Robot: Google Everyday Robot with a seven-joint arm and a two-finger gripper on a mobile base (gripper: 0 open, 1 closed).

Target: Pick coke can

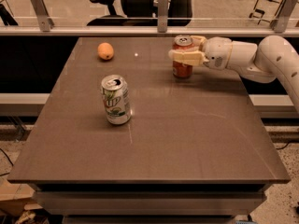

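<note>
The red coke can (181,71) stands upright at the far right of the brown table (187,139). My gripper (183,48) reaches in from the right and straddles the can. The near finger (186,57) lies across the can's front and the far finger (198,39) sits behind its silver top. The fingers are closing on the can, which still rests on the table.
A white-and-green 7UP can (116,100) stands upright left of the table's middle. An orange fruit (105,51) lies at the far left. A glass railing with metal posts (162,8) runs behind the far edge, with office chairs beyond it.
</note>
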